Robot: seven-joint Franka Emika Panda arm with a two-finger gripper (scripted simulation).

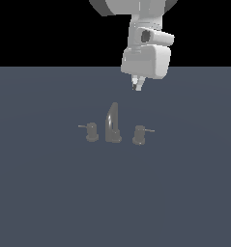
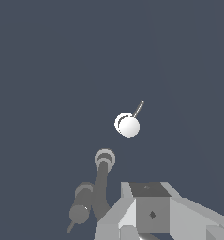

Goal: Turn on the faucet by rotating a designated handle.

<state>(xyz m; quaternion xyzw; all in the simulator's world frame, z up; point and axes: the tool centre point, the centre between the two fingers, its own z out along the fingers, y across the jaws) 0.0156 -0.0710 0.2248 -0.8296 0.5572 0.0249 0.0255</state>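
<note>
Hovering fingers [image 1: 137, 85] above handle [image 1: 139, 134]

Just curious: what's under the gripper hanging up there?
The gripper hangs over bare grey floor, behind the faucet and its right handle. Nothing is hidden beneath it.

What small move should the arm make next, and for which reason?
Probably lower the hand toward the handle on the exterior view's right, aiming beside its thin lever. The hand hangs above the faucet, well clear of everything, so it cannot push the lever yet. In the wrist view, the handle lies ahead of the hand, not under it.
</note>
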